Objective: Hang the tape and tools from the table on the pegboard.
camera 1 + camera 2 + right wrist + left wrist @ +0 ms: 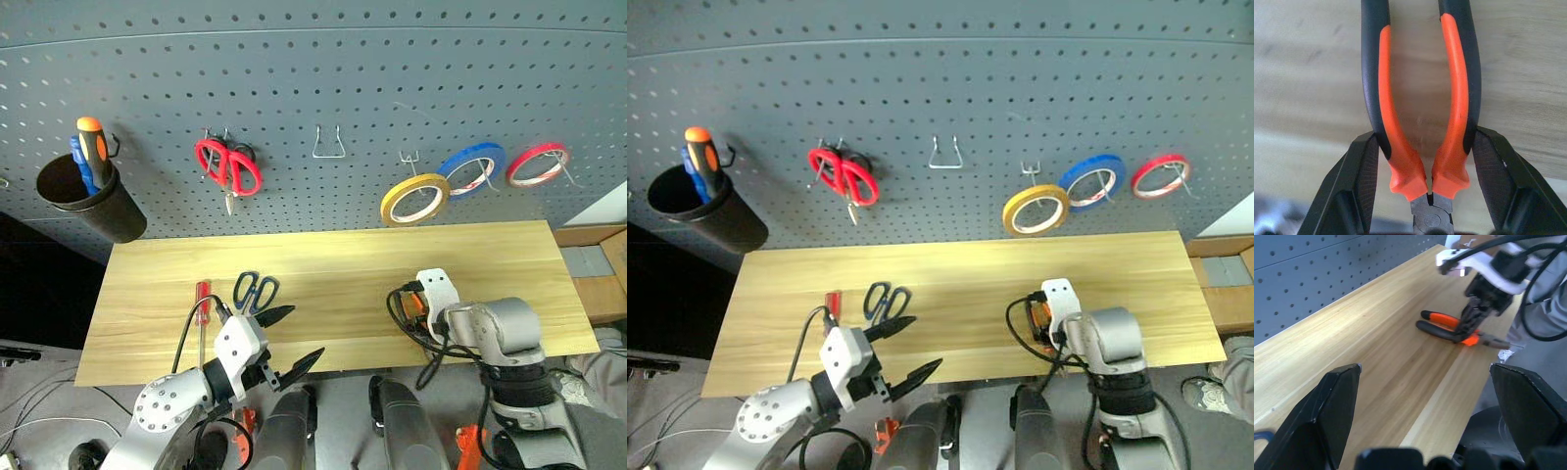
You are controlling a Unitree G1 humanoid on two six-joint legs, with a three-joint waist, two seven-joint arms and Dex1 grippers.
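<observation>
The pliers (pixel 1449 73) with orange-and-black handles lie flat on the table (pixel 323 259) near its front right. My right gripper (pixel 1422 139) points down over them, one finger pressed against the outside of each handle just behind the pivot. From the left wrist view, its fingers come down onto the pliers (pixel 1442 320). The dark blue scissors (pixel 256 290) lie at the front left of the table. Just in front of them my left gripper (pixel 299 335) hovers open and holds nothing. The yellow tape (pixel 414 199) hangs on a hook of the pegboard (pixel 313 59).
On the pegboard hang red scissors (pixel 230 166), a blue tape ring (pixel 472 168), a red tape ring (pixel 537 164) and a black cup (pixel 93 201) with a screwdriver. A bare wire hook (pixel 328 144) sits between them. A red-handled screwdriver (pixel 202 304) lies beside the blue scissors.
</observation>
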